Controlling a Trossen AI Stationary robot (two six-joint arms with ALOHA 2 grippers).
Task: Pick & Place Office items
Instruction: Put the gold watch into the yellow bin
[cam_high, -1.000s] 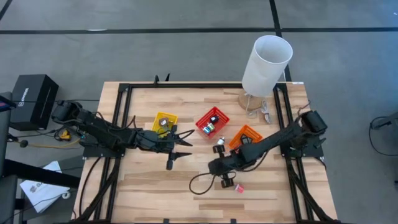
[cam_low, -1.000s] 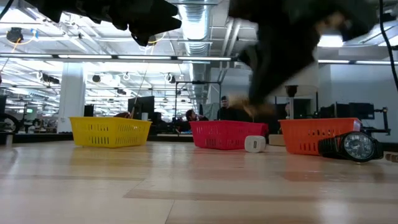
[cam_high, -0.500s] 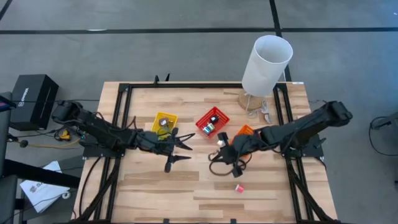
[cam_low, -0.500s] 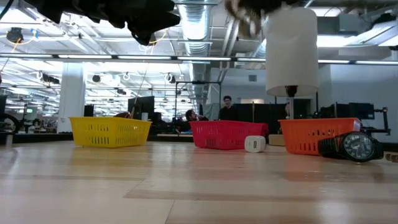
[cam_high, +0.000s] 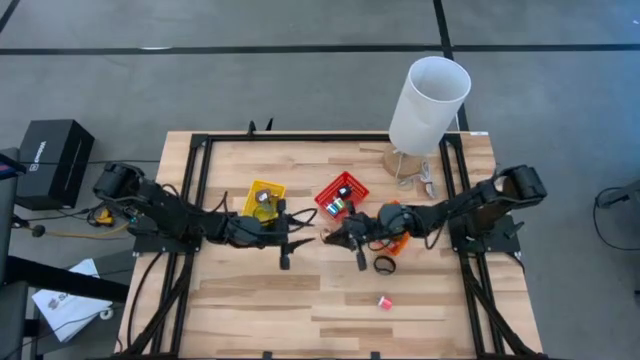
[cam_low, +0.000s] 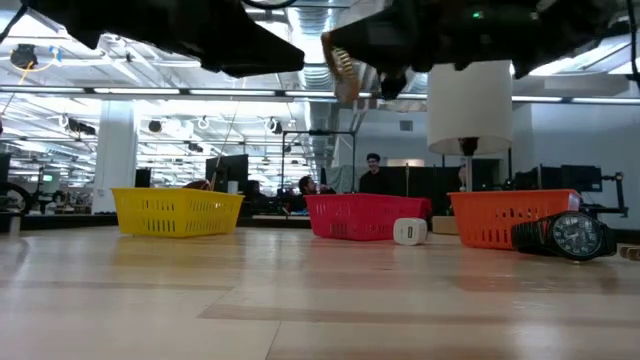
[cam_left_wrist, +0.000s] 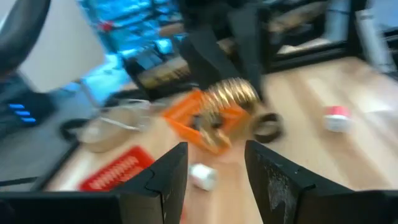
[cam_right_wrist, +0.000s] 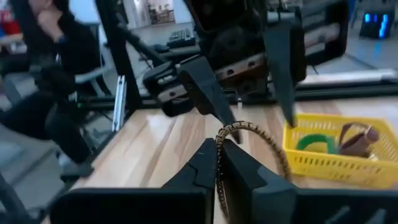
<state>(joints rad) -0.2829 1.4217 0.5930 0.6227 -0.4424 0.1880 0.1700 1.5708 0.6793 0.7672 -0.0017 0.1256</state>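
Right gripper (cam_high: 330, 238) now mid-table, gold bracelet (cam_right_wrist: 249, 149) pinched, facing left gripper (cam_high: 300, 244).

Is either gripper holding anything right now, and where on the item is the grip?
The right gripper pinches a gold beaded bracelet at one spot on its band, the loop hanging free. The left gripper is open and empty.

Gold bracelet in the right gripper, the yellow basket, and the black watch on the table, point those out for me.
gold bracelet (cam_right_wrist: 249, 134): right wrist view, top of its arc.
yellow basket (cam_low: 178, 212): low view, front mesh wall.
black watch (cam_low: 570, 238): low view, round dial.
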